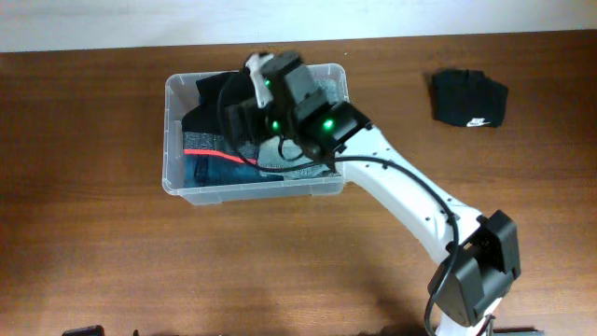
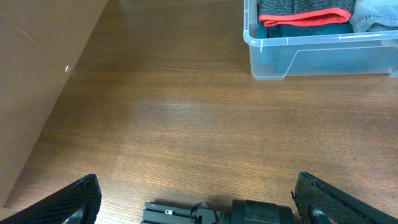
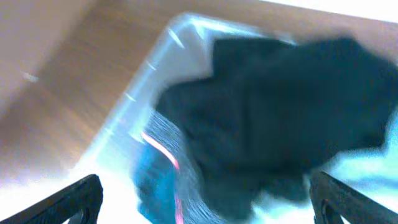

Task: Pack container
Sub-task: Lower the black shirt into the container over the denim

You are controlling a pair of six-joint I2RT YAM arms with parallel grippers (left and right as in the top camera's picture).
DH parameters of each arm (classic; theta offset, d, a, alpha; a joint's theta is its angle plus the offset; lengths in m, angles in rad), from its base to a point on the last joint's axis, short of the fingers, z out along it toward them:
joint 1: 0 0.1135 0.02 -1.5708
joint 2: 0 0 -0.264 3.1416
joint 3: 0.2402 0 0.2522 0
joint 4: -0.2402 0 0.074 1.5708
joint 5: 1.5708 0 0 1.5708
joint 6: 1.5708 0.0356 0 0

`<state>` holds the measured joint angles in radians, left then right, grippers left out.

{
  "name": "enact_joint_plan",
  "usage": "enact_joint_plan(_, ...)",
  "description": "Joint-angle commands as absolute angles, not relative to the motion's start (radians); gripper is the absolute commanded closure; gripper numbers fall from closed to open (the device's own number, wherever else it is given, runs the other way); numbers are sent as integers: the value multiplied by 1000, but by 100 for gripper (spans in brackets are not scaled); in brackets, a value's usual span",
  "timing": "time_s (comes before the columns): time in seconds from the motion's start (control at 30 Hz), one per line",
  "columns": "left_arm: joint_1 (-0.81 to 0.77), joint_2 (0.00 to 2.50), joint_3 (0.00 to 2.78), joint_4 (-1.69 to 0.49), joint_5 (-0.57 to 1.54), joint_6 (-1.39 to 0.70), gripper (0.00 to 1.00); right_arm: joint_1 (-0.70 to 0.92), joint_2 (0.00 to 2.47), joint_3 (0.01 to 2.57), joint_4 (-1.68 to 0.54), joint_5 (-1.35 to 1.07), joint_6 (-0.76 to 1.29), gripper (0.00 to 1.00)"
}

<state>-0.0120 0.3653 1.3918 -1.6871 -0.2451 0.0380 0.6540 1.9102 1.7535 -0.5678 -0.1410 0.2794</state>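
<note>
Here's the large clear plastic rectangular container (image 1: 173, 140), sitting left of centre on the brown wooden table (image 1: 93, 271). The white right arm (image 1: 410, 196) reaches in from the lower right, and its black wrist blocks the overhead look at the middle and right of the container.

The right gripper (image 3: 208, 205) hangs right over the contents, fingers spread wide, nothing pinched between them. Below it, blurred, a crumpled black cloth (image 3: 280, 106) lies on top of the pile. Packed beside that are a dark folded piece with a red edge (image 2: 305, 17), blue denim (image 1: 219, 170) and pale grey fabric (image 1: 294, 166).

Over to the left gripper (image 2: 202, 208): fingers spread too, empty, high above bare table, the container's corner well ahead to its right.

Out on the table, well apart to the right of the container, lies a folded black garment with a small white logo (image 1: 469, 98).
</note>
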Motion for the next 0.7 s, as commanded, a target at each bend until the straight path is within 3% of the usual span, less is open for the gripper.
enact_joint_plan(0.0,-17,363,1390,-1687,-262,39,0,637,1944,1761,-604,-13,265,1)
enact_joint_plan(0.3,-17,363,1390,-1687,-262,39,1,582,2011,1761,-607,-33,266,1)
enact_joint_plan(0.67,-17,363,1390,-1687,-262,39,0,584,2067,1761,-538,-284,266,1)
